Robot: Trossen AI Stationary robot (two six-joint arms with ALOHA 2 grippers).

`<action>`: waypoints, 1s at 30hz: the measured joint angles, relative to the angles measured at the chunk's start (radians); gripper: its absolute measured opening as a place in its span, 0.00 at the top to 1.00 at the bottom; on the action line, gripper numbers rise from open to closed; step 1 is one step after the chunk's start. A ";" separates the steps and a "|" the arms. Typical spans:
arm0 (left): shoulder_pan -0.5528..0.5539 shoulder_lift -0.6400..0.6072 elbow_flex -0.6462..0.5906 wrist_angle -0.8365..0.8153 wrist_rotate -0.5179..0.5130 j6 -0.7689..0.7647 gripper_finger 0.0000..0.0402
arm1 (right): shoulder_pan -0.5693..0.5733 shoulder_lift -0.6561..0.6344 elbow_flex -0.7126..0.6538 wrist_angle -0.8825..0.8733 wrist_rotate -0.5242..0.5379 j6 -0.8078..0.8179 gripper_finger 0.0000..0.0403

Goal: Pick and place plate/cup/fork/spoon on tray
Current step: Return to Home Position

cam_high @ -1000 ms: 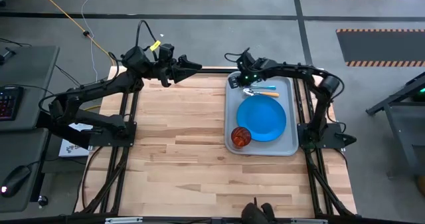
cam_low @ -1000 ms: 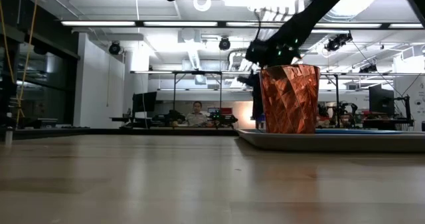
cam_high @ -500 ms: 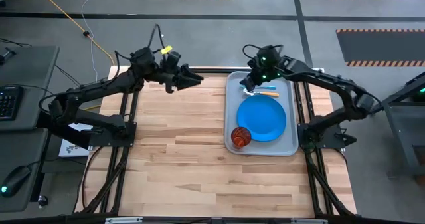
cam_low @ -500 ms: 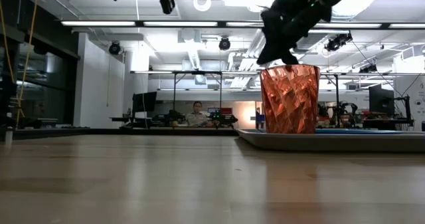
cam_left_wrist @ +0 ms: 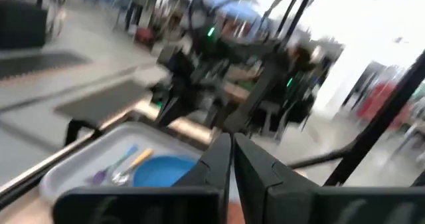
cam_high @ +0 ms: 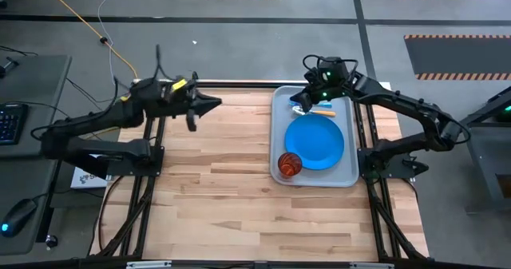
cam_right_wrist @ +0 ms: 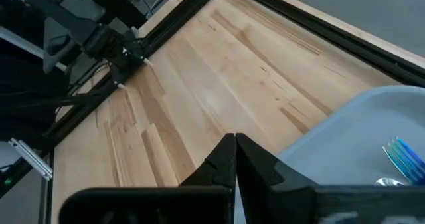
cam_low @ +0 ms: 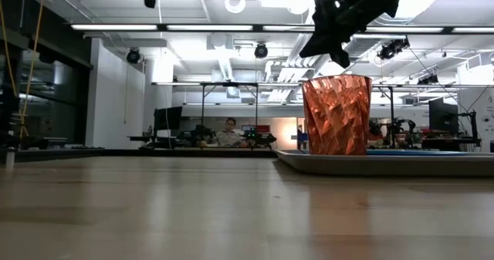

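The grey tray (cam_high: 348, 170) lies at the table's right. On it rest the blue plate (cam_high: 314, 140), the red-orange cup (cam_high: 290, 164) at the near left corner, and the spoon (cam_high: 318, 111) and fork (cam_high: 313, 104) side by side at the far end. The cup (cam_low: 336, 115) stands upright on the tray (cam_low: 386, 161). My right gripper (cam_high: 300, 103) hangs shut above the tray's far left corner, clear of everything. My left gripper (cam_high: 212, 104) is shut and holds nothing, in the air over the table's far left part.
The bare wooden tabletop (cam_high: 215, 189) stretches left of the tray. Black frame rails (cam_high: 239, 84) run along the table's edges. A person (cam_low: 228, 133) sits far off in the room behind.
My left gripper has drawn back toward the table's left edge and a little nearward, and has shut on nothing. My right gripper has risen from the tray's far end, staying shut. The tableware on the tray has kept still.
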State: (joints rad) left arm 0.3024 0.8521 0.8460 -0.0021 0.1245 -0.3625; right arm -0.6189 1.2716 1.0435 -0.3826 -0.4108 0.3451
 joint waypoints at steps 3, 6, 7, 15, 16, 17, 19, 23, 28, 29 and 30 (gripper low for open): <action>-0.024 -0.078 -0.147 0.177 -0.019 -0.033 0.99 | 0.007 0.000 0.000 0.001 -0.005 -0.011 1.00; -0.049 -0.152 -0.259 0.232 -0.062 -0.030 1.00 | 0.014 0.000 0.000 -0.001 -0.009 -0.013 1.00; -0.059 -0.177 -0.285 0.224 -0.085 -0.028 1.00 | 0.017 0.000 0.000 -0.003 -0.009 -0.013 1.00; -0.094 -0.344 -0.470 0.194 -0.193 -0.020 1.00 | 0.036 -0.002 0.000 -0.031 -0.046 0.025 1.00; -0.094 -0.367 -0.495 0.194 -0.194 -0.027 1.00 | 0.038 -0.003 0.000 -0.028 -0.056 0.025 1.00; -0.094 -0.391 -0.519 0.195 -0.194 -0.038 1.00 | 0.041 -0.006 0.000 -0.024 -0.065 0.021 1.00; -0.094 -0.440 -0.565 0.217 -0.193 -0.059 1.00 | 0.046 -0.017 0.000 -0.024 -0.069 0.013 1.00; -0.094 -0.535 -0.653 0.241 -0.218 -0.105 1.00 | 0.051 -0.037 0.000 -0.031 -0.069 0.013 1.00; -0.094 -0.638 -0.735 0.238 -0.272 -0.135 1.00 | 0.051 -0.068 0.000 -0.045 -0.073 0.013 1.00; -0.094 -0.656 -0.749 0.238 -0.279 -0.140 1.00 | 0.051 -0.075 0.000 -0.047 -0.073 0.013 1.00; -0.094 -0.672 -0.762 0.235 -0.286 -0.144 1.00 | 0.051 -0.083 -0.001 -0.049 -0.073 0.013 1.00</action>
State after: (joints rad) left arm 0.2089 0.1800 0.0837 0.2325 -0.1614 -0.5060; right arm -0.5682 1.1889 1.0430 -0.4321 -0.4835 0.3582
